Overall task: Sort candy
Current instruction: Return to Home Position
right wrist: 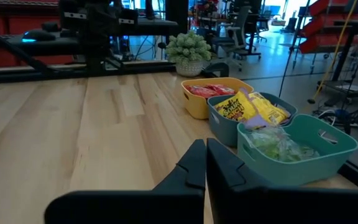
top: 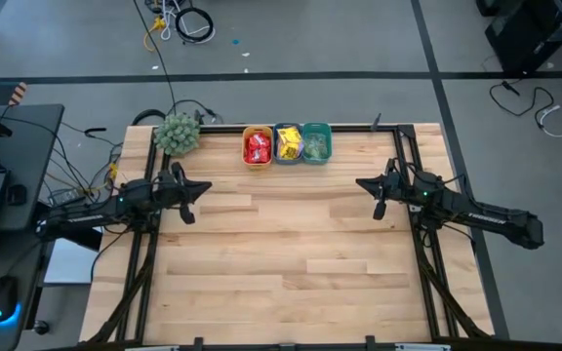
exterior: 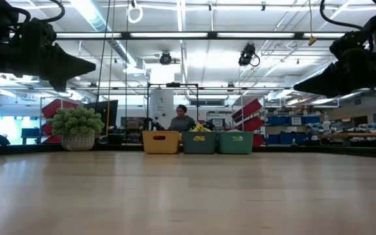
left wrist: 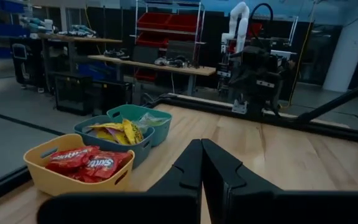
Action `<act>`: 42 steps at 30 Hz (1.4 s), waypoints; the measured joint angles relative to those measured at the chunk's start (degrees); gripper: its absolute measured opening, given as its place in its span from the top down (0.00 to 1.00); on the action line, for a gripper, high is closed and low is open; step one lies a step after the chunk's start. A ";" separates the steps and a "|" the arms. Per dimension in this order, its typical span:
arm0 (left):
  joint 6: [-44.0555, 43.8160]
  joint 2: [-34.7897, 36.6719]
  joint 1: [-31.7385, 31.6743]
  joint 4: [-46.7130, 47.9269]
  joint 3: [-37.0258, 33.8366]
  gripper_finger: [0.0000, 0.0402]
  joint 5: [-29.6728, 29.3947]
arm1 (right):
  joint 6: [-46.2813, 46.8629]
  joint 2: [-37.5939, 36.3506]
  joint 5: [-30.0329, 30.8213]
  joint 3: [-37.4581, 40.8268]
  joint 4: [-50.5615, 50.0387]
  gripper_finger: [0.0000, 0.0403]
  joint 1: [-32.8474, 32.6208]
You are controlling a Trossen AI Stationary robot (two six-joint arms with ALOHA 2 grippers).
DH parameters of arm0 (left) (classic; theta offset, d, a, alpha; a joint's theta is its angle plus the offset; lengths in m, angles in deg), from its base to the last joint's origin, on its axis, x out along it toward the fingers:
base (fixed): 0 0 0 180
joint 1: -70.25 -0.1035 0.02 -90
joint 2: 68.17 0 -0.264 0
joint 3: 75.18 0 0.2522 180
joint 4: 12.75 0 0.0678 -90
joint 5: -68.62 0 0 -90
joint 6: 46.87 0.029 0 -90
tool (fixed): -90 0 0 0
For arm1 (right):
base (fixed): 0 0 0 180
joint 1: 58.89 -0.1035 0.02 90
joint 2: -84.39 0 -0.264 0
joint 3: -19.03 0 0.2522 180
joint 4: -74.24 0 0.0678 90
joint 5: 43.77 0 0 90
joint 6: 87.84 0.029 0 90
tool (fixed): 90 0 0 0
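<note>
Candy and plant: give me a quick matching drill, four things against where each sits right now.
Things:
1 red candy
2 yellow candy
3 green candy
4 plant

Places:
a teal bin
b yellow bin
c on the table, beside the yellow bin
d blue bin

Pairs: 1-b; 2-d; 3-a; 4-c

Left claw and right claw are shut, apart from the bins.
</note>
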 joint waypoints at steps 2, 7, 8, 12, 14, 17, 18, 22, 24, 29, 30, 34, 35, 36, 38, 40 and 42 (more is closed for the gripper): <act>0.00 -0.01 0.00 0.06 0.00 0.98 -0.01 | 0.00 0.00 0.00 0.00 0.00 1.00 0.00; 0.00 0.00 0.00 0.04 0.00 0.98 -0.01 | 0.02 0.00 0.02 0.00 0.00 0.99 0.00; 0.00 0.00 0.00 0.04 0.00 0.98 -0.01 | 0.02 0.00 0.02 0.00 0.00 0.99 0.00; 0.00 0.00 0.00 0.04 0.00 0.98 -0.01 | 0.02 0.00 0.04 0.00 0.00 0.99 0.00; -0.01 0.00 0.00 0.04 0.00 0.98 -0.01 | 0.02 0.00 0.04 0.00 0.00 0.99 0.00; 0.00 0.00 0.00 0.04 0.00 0.98 -0.01 | 0.02 0.00 0.06 0.00 0.02 1.00 0.00; -0.01 0.00 0.00 0.04 0.00 0.98 -0.01 | 0.02 0.00 0.07 0.00 0.02 1.00 0.00; 0.00 0.00 0.00 0.04 0.00 0.98 -0.01 | 0.03 0.00 0.07 0.00 0.02 1.00 0.00; -0.02 0.00 0.00 0.02 0.00 0.98 -0.01 | 0.04 0.00 0.07 0.00 0.02 0.99 0.00; -0.02 0.00 0.00 0.02 0.00 0.98 -0.01 | 0.04 0.00 0.07 0.00 0.02 0.99 0.00; -0.02 0.00 0.00 0.02 0.00 0.98 -0.02 | 0.04 0.00 0.07 0.00 0.02 0.98 0.00; -0.01 0.00 0.00 0.02 -0.01 0.98 -0.02 | 0.03 0.00 0.07 0.00 0.02 0.99 0.00; -0.02 0.00 0.00 0.02 -0.02 0.98 -0.02 | 0.04 0.00 0.08 0.00 0.02 0.99 0.00; -0.02 0.00 0.00 0.02 -0.02 0.98 -0.04 | 0.04 0.00 0.07 0.00 0.02 1.00 0.00; -0.02 0.00 0.00 0.02 -0.02 0.98 -0.04 | 0.04 0.00 0.07 0.00 0.02 1.00 0.00; -0.02 0.00 0.00 0.02 -0.02 0.98 -0.04 | 0.04 0.00 0.07 0.00 0.02 1.00 0.00; -0.02 0.00 0.04 0.01 -0.02 0.98 -0.04 | 0.04 0.00 0.07 0.00 0.02 1.00 0.00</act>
